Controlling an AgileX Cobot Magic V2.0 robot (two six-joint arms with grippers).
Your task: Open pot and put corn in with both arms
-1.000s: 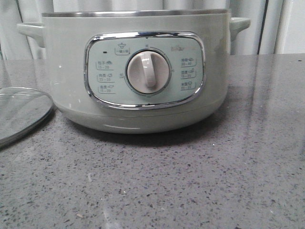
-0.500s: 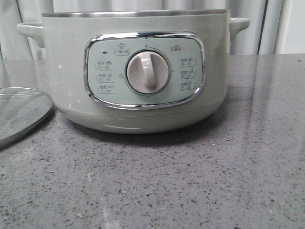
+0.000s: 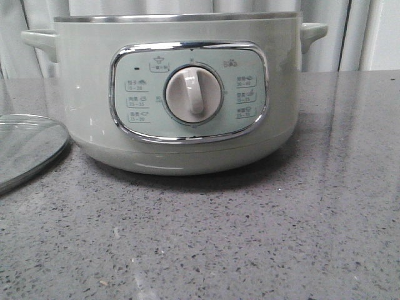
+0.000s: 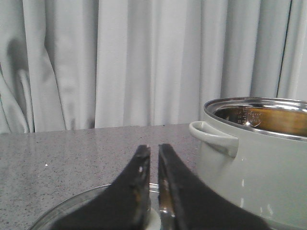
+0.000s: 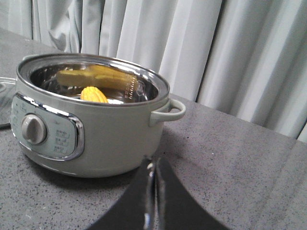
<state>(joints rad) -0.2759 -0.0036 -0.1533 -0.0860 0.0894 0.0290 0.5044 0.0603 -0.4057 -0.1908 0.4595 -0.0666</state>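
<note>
The pot [image 3: 81,94], pale sage green with a cream dial, stands uncovered in the middle of the table. The corn [image 5: 94,94] lies inside it; its yellow end shows over the steel rim, with a pale reflection on the inner wall. My right gripper [image 5: 154,160] hangs shut and empty over the table in front of the pot's [image 5: 120,139] right-hand handle side. My left gripper [image 4: 153,148] hovers low over the glass lid [image 4: 72,206], left of the pot [image 4: 259,172]. Its fingers are nearly together, with only a thin slit between them. Neither gripper appears in the front view.
The flat glass lid [image 3: 25,147] rests on the grey speckled table [image 3: 250,237] to the left of the pot, close to its wall. Pale curtains [image 4: 120,62] hang behind the table's far edge. The pot's side handles [image 5: 168,111] stick out.
</note>
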